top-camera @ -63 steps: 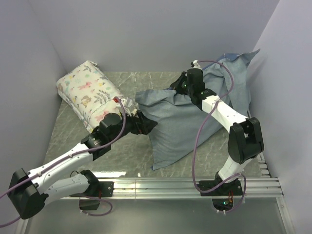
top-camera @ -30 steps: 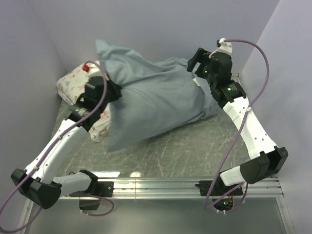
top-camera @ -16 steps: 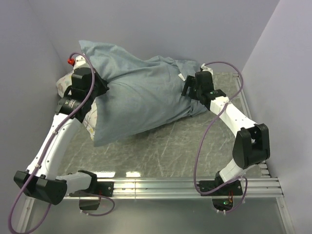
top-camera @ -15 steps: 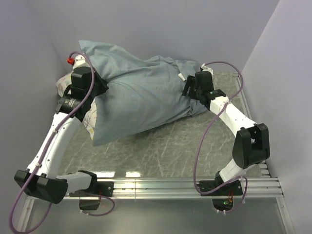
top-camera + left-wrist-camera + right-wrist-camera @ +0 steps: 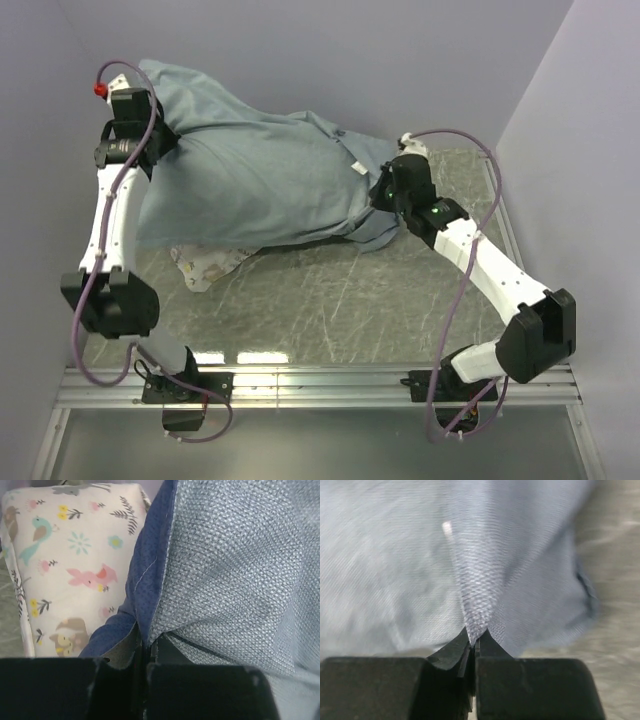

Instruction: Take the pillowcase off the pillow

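Blue-grey cloth of the pillowcase (image 5: 260, 185) is stretching from the left gripper (image 5: 146, 652), clamping its hem tightly high at far left, to the right gripper (image 5: 472, 642), pinching a fold shut at right, so both should be pulling gently and evenly, the pillow partly hiding underneath.

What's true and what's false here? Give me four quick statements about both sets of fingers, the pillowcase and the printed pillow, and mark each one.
1. The left fingers are shut on the pillowcase. True.
2. The right fingers stand wide open, touching nothing. False: they are shut, pinching a fold of the pillowcase.
3. The printed pillow lies fully uncovered. False: the pillowcase drapes over most of it; only part shows.
4. The pillowcase shows mostly its paler blue-grey side. True.
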You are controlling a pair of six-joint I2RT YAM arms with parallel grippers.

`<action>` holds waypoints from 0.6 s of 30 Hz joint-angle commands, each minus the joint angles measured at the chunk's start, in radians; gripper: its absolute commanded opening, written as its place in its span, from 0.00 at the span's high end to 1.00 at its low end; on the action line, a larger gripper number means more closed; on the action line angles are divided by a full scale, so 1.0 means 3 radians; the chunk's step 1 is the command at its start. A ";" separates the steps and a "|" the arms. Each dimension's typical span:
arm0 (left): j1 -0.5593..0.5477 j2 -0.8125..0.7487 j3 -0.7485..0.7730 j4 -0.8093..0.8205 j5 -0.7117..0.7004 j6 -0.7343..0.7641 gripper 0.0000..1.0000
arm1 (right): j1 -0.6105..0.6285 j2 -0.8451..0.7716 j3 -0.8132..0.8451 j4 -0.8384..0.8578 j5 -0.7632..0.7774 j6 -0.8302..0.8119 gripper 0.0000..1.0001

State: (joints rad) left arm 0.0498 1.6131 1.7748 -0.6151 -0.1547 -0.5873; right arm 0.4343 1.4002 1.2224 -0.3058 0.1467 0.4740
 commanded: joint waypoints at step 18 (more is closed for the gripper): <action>-0.0533 -0.0257 0.0762 -0.0102 -0.0760 0.0755 0.09 | 0.0102 0.0333 -0.0925 0.0753 -0.0775 0.0235 1.00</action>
State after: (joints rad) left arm 0.0059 1.6474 1.9533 -0.6380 -0.2417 -0.4690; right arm 0.4656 1.4956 0.9619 -0.1474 -0.0319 0.5182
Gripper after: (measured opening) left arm 0.903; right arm 0.008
